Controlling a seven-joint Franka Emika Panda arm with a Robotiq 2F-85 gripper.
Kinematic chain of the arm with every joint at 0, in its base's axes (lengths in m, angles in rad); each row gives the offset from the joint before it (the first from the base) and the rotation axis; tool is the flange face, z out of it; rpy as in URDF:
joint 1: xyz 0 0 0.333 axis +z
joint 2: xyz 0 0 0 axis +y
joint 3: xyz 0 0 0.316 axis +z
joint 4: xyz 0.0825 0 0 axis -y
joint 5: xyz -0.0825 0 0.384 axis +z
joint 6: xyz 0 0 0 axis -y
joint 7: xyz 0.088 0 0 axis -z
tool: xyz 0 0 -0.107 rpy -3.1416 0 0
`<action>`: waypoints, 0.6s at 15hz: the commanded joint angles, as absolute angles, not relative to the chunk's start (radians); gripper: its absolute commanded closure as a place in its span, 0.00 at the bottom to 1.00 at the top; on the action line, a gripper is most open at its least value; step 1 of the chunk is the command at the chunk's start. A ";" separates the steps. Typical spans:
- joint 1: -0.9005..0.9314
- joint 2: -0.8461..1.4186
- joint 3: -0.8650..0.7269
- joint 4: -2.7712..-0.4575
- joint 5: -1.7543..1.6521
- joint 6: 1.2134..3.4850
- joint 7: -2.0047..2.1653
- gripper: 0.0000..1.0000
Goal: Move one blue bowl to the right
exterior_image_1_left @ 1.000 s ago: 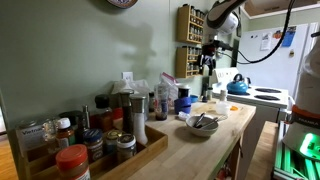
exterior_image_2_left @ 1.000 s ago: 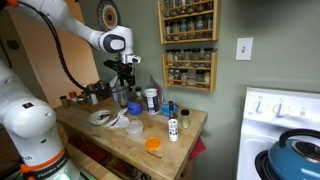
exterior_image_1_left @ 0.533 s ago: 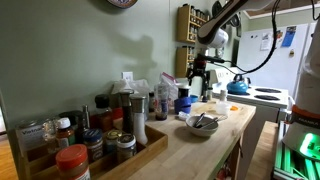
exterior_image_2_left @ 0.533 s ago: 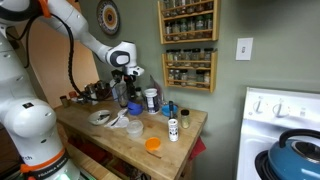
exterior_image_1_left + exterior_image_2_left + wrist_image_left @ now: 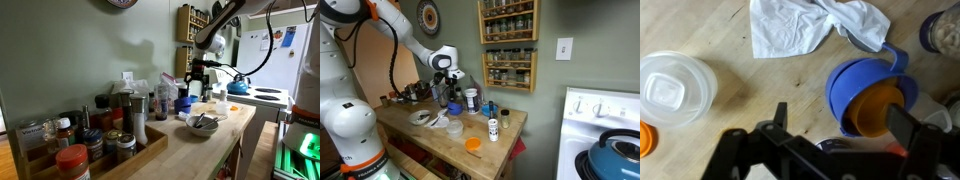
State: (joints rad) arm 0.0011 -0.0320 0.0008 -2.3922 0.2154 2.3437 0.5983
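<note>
Wooden table point(image 5: 195, 150), crowded along its wall edge.
A crate point(image 5: 135, 158) of spice jars point(image 5: 72, 158) fills the near corner by the wall, and a pale bowl point(image 5: 202, 124) sits by the open long edge. In the wrist view a white cloth point(image 5: 810, 25), a lidded tub point(image 5: 673, 88) and the blue bowl point(image 5: 850, 85), holding an orange cup point(image 5: 880, 108), lie on bare wood. An orange lid point(image 5: 472, 144) lies near the front edge.

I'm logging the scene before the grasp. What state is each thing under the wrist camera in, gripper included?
gripper: open, holding nothing.
blue bowl: upright, seemingly nested with others alike, orange cup inside.
orange cup: upright, sitting in the blue bowl.
white cloth: crumpled, lying on the wooden counter.
clear container: lid on.
</note>
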 commanded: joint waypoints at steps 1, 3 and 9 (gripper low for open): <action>0.002 0.046 0.007 -2.370 0.190 2.370 0.723 0.00; 0.009 0.070 0.003 -2.363 0.191 2.376 0.760 0.18; 0.023 0.111 0.001 -2.348 0.199 2.433 0.811 0.58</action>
State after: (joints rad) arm 0.0107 0.0857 0.0026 -2.3612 0.2087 2.4086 0.7703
